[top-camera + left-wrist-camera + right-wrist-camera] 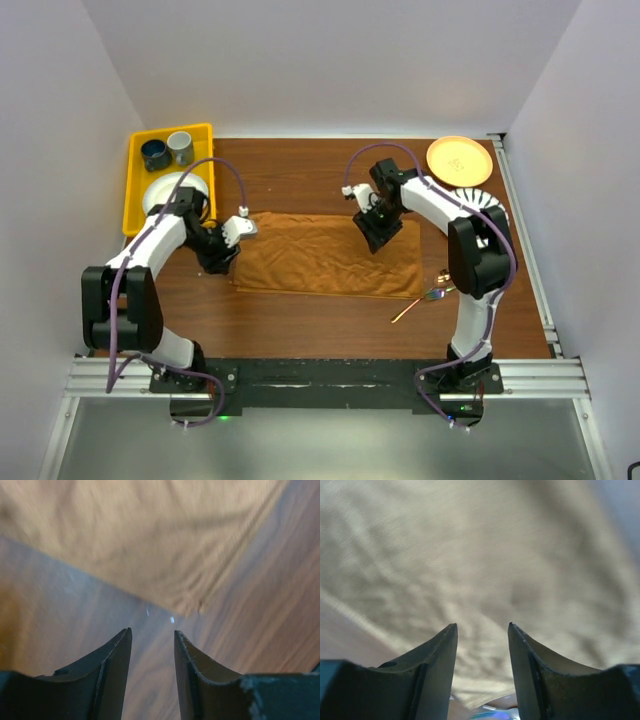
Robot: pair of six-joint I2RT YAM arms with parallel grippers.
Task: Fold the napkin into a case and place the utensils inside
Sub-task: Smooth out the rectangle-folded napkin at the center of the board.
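Observation:
The rust-brown napkin (325, 255) lies as a wide folded rectangle in the middle of the wooden table. My left gripper (222, 260) is low at the napkin's left edge. In the left wrist view its jaws (152, 630) stand apart over bare wood, with a napkin (150, 540) corner just ahead and nothing between them. My right gripper (373, 240) hovers over the napkin's upper right part. The right wrist view has that gripper (482, 625) open above the cloth (470, 555), holding nothing. The utensils (428, 296) lie on the wood off the napkin's right edge.
A yellow tray (136, 210) at the back left holds two cups (167, 150) and a white plate (165, 190). An orange plate (459, 159) sits at the back right, with a white ribbed dish (478, 198) beside the right arm.

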